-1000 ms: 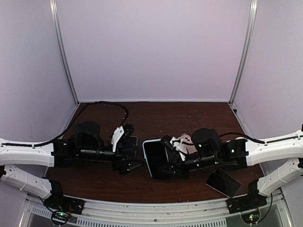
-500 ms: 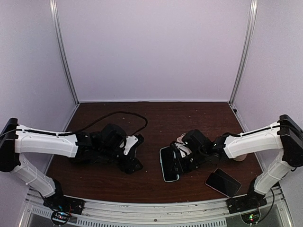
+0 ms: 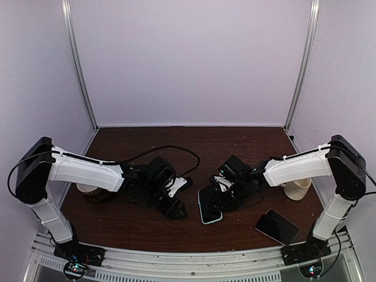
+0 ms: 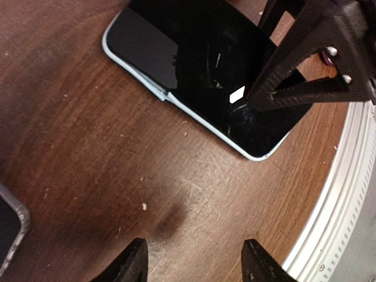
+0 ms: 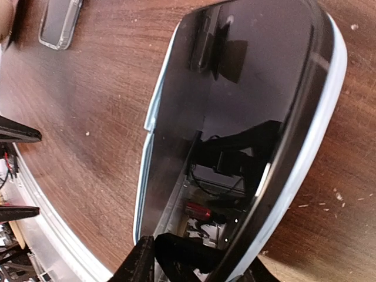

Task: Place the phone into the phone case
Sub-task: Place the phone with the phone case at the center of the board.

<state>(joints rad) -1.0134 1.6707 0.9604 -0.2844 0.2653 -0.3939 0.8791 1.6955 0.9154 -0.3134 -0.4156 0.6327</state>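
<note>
Left end effector point(image 4: 195, 264) hovers with its fingers spread and nothing between them over the brown worktop point(image 3: 235, 144), just left of the phone point(image 3: 210, 207). The phone lies screen-up inside the light-blue phone case point(image 4: 198, 119) at the near middle. The right end effector point(image 3: 225, 192) has a fingertip on the glass; whether it pinches anything cannot be told.

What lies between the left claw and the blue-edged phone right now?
Nothing but bare, speckled tabletop lies between the left claw and the phone; the left wrist view shows it.
</note>
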